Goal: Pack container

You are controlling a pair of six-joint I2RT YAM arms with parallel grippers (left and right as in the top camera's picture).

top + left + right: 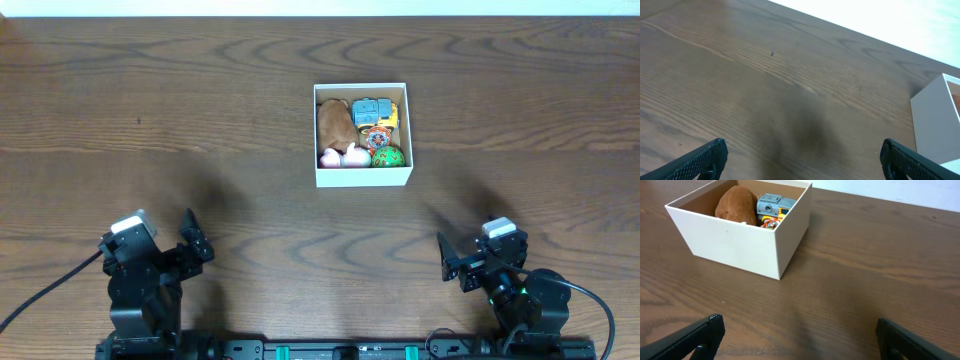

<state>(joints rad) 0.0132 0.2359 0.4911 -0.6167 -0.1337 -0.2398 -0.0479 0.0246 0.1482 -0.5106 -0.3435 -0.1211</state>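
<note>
The square white box with a tan cardboard inside sat just toward 12 o'clock of the dark wooden table's centre. It held a brown plush toy, a blue-grey block toy, a green ball and pale pink pieces.

I judged the packing about done, so the care was in keeping both arms raised and off those thin walls.

The left gripper at 7 o'clock and the right gripper at 5 o'clock were spread wide, holding and touching nothing, well apart from the box.
</note>
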